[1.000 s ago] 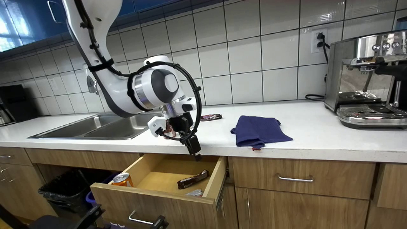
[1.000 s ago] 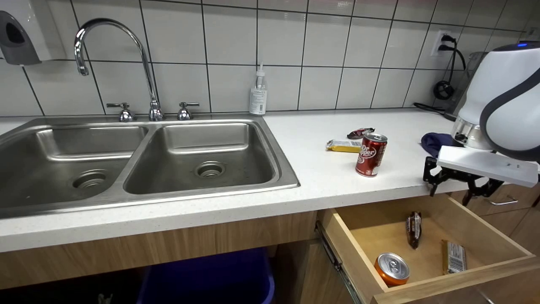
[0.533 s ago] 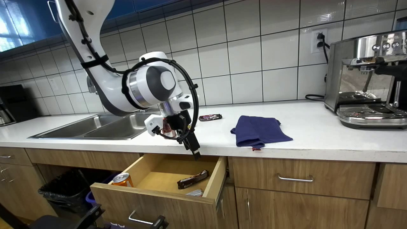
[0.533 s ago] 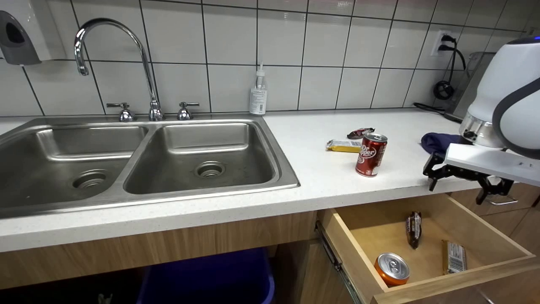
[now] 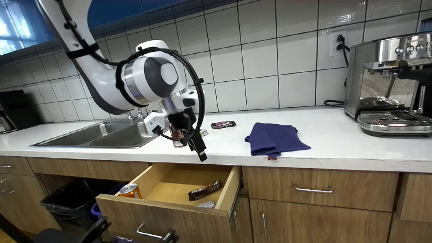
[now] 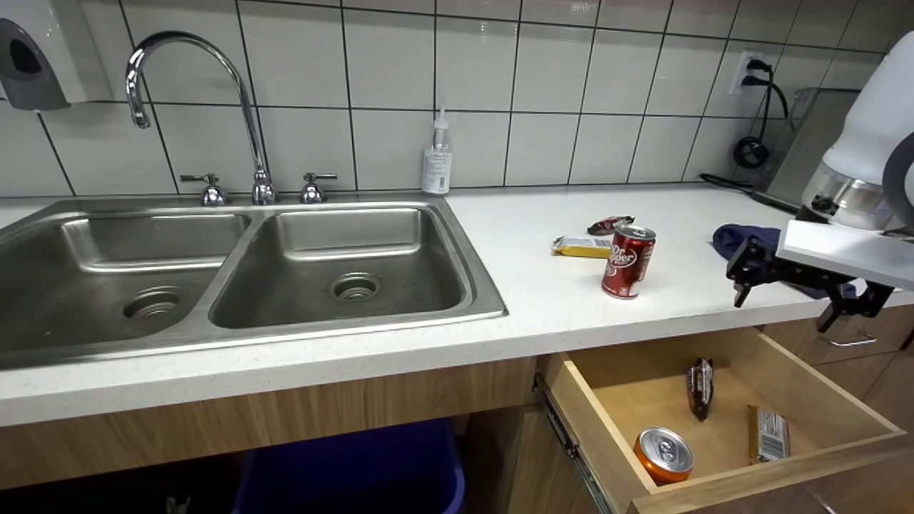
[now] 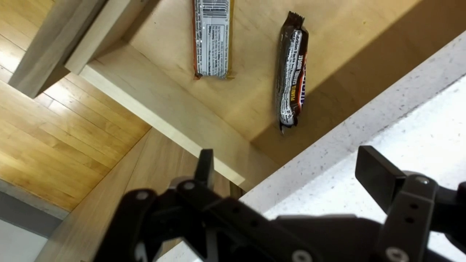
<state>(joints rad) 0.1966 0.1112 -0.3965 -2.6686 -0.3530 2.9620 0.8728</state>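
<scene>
From where I stand, the claw (image 7: 287, 167) is spread wide, with its jaws far apart, and it has hold of nothing. It hangs, tilted, near the front edge of the white desk (image 5: 324, 141), higher than the pulled-out drawer (image 7: 164, 112). On the drawer's bottom lies the chocolate bar (image 7: 292, 72) in a dark brown wrapper, where one can read peanuts, caramel and nougat; the claw does not touch it. Nearer to the drawer's front there is a second bar (image 7: 214, 40), its barcode side up, and an orange can (image 6: 664, 455) stands in the front corner. On the desk, a red Dr Pepper can (image 6: 627, 263) stands upright just beside a yellow-wrapped bar (image 6: 582, 247).
</scene>
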